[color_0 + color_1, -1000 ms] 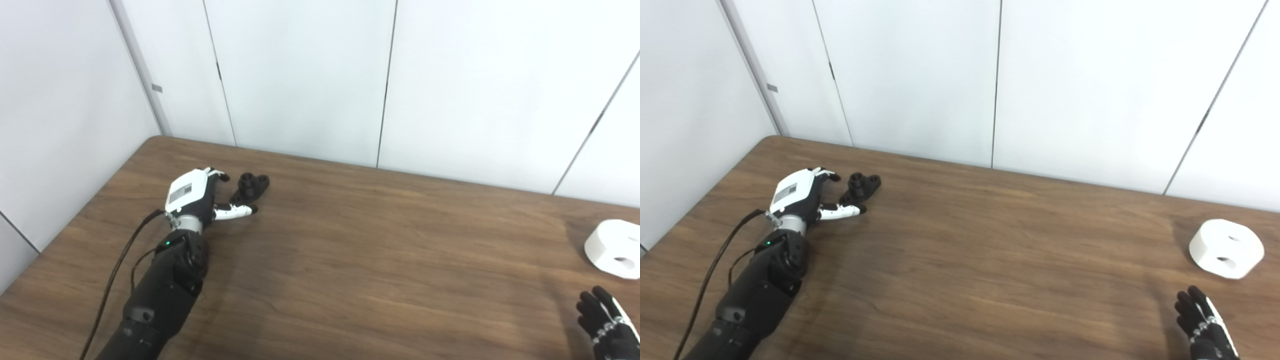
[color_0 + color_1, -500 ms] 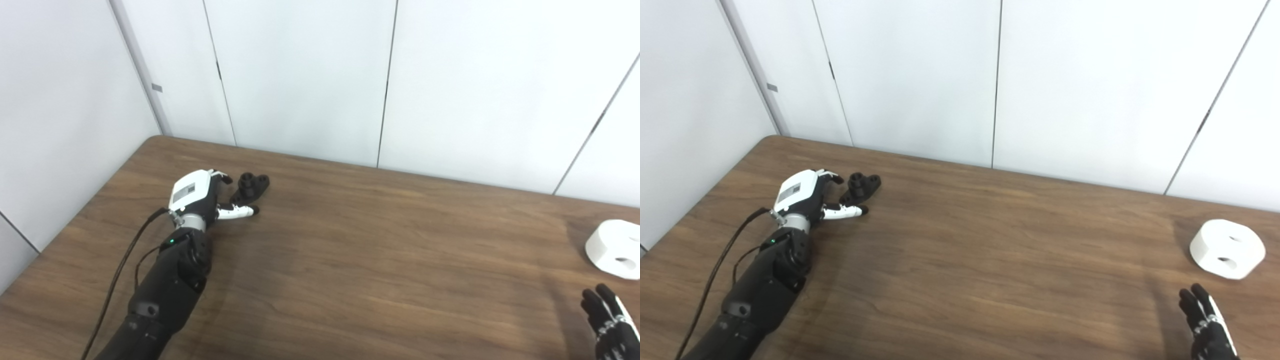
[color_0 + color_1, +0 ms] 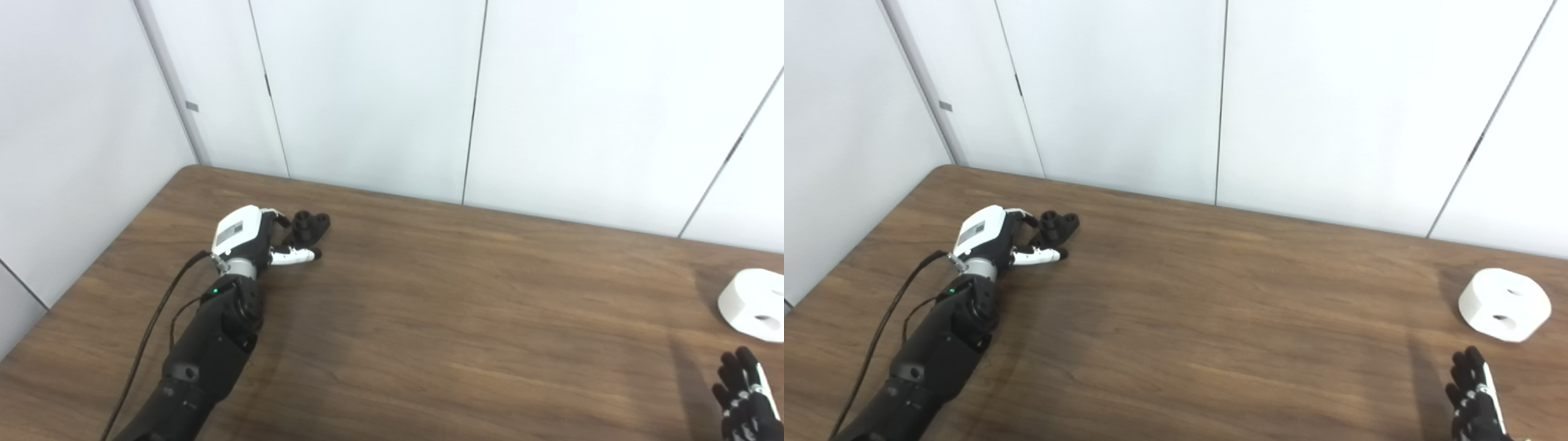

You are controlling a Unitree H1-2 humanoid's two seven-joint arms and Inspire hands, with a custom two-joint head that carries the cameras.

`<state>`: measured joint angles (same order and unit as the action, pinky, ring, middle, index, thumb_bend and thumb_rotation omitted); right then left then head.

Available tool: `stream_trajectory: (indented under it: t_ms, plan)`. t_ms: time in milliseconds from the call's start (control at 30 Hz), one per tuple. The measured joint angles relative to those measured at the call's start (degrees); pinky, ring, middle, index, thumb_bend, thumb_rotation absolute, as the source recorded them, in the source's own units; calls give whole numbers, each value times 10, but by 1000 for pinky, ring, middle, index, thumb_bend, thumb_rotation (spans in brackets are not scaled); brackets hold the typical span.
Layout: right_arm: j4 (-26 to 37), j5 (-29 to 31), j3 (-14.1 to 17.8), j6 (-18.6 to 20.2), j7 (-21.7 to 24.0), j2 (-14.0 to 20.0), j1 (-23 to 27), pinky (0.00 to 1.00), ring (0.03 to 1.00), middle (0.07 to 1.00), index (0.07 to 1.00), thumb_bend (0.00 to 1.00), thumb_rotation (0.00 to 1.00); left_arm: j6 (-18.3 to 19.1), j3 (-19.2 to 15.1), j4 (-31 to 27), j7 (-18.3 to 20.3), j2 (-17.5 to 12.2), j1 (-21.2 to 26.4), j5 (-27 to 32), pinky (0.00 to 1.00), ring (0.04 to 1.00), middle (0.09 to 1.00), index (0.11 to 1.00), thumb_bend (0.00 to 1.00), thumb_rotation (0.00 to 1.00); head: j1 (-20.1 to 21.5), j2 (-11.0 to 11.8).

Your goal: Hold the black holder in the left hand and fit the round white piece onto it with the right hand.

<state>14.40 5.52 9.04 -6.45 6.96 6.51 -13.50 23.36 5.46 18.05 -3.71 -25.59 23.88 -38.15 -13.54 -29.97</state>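
black holder sits just beyond the left hand, white piece far off by the right

the black holder [image 3: 310, 225] lies on the brown table [image 3: 441, 318] near its far left corner, and everything else is placed from it. the left hand [image 3: 248, 236] is right beside the holder, on its near-left side, fingers spread and curved, with one fingertip close to the holder's top and the thumb stretched along the table under its near edge. whether any finger already touches it cannot be told; nothing is clamped. the holder looks slightly longer across the picture than deep, a small lumpy block with round sockets on top, so it seems the hand needs only a short reach forward and to the right before closing around it.

the round white piece [image 3: 1504, 304] rests well apart from the holder, clear across the table toward the right edge, two holes showing on its face. the right hand [image 3: 1475, 395] hovers near it, on the side closer to the robot, fingers apart and empty. the left hand is plainly the nearer one to the holder, and the right to the white piece.
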Motion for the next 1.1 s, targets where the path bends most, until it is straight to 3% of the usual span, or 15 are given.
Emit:
stream_trajectory:
  t_ms: [567,867,900,933,1000,1100]
  plan:
    - [10,-6,1,16,0,0,-1,1000,1000,995,1000,615,1000,1,3,9,-8,0,5,1,1000,937,858,668,849,345,-2,-2]
    - [10,-1,2,16,0,0,-1,1000,1000,990,1000,606,1000,-2,-6,13,-38,14,5,5,1000,905,805,549,792,208,-3,-2]
    - [10,-1,2,16,0,0,-1,1000,1000,991,1000,608,1000,-4,-6,14,-43,15,5,5,1000,900,794,527,782,190,-3,-2]
    - [10,0,2,16,0,0,-1,1000,1000,992,1000,611,1000,-5,-6,16,-47,15,5,5,1000,900,791,507,656,134,-3,-3]
    - [10,3,3,16,0,0,-1,1000,1000,998,1000,604,1000,-6,-6,19,-49,15,5,7,1000,899,784,487,546,78,-3,-3]
    - [10,8,3,16,0,0,-1,1000,1000,993,1000,599,1000,-8,-6,20,-51,16,5,17,1000,892,778,483,527,59,-4,-3]
